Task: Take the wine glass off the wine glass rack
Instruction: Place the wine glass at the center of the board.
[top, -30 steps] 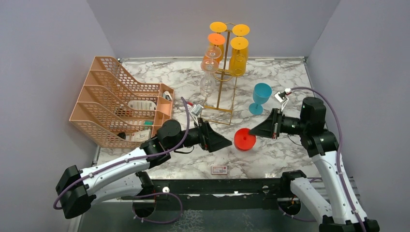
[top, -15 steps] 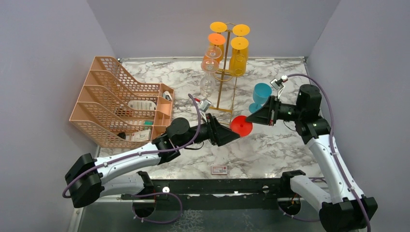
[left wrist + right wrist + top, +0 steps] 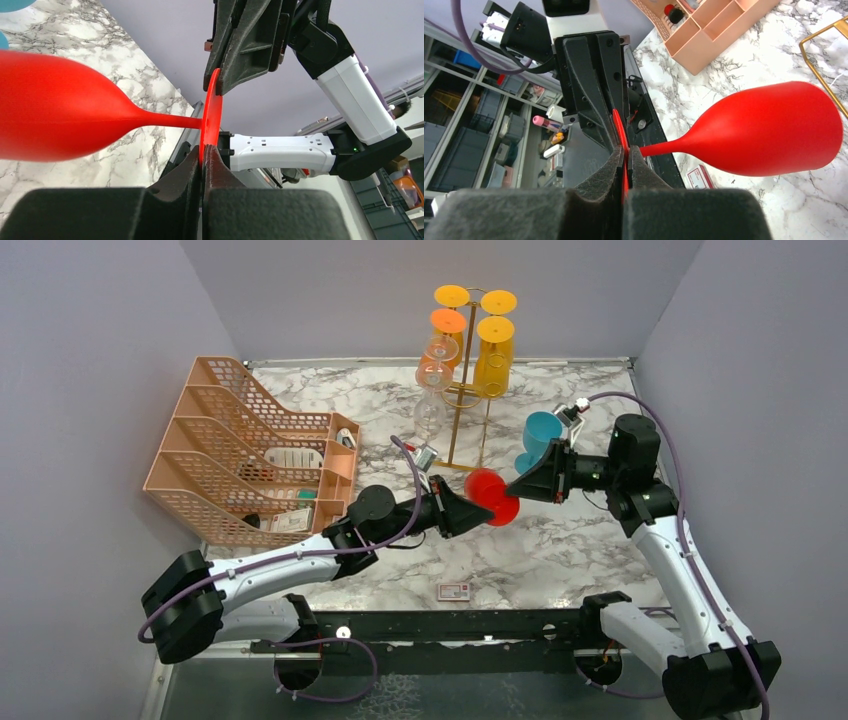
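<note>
From above, the red wine glass (image 3: 488, 495) is off the gold rack (image 3: 462, 390). It hangs upside down in the air over the table (image 3: 560, 550), between the left claw (image 3: 480, 512) and the right claw (image 3: 512, 488). The rack holds orange, yellow and clear glasses. The clear ones are hard to make out against the marble. Both claw tips show against the red glass here, but the grip cannot be read from this view.

In the left wrist view, the left claw is pressed together on the lower rim of the glass's thin foot (image 3: 212, 115). The right claw pinches the upper rim. The bowl is cut off at the frame's left edge.

In the right wrist view, the right claw's fingers (image 3: 611, 172) are clamped on the foot, seen edge-on, with the left claw opposite.

The glass looks like light, stiff, smooth plastic. The thin foot gives little to bite on, so the glass may swivel. The stem seems the surer hold.
</note>
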{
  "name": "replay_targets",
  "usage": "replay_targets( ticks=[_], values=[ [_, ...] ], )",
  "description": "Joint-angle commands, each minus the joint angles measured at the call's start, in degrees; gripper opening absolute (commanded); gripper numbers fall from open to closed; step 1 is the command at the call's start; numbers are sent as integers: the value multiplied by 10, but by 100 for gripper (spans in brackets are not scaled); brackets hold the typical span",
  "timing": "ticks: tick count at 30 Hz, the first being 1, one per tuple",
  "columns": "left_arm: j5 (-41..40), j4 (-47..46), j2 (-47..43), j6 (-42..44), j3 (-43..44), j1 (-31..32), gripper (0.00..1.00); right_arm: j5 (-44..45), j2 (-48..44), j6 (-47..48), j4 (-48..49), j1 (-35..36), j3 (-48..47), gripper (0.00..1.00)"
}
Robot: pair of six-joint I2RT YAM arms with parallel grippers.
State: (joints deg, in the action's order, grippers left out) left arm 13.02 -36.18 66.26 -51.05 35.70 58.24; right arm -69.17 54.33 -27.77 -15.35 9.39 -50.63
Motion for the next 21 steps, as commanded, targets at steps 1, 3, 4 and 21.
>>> replay_targets(
  ticks=[1, 3, 4, 21],
  values=[
    [28, -28, 2, 28, -2, 3, 0, -32, -1, 9, 23, 7, 0, 8],
    [32, -28, -1, 41, -7, 3, 0, -17, -2, 0, 26, 7, -3, 19],
    [40, -27, -1, 51, -8, 3, 0, -5, -2, -4, 26, 7, -5, 25],
    [145, -32, -121, 307, -152, 4, 0, 239, -7, 39, -64, 7, -18, 53]
  ],
)
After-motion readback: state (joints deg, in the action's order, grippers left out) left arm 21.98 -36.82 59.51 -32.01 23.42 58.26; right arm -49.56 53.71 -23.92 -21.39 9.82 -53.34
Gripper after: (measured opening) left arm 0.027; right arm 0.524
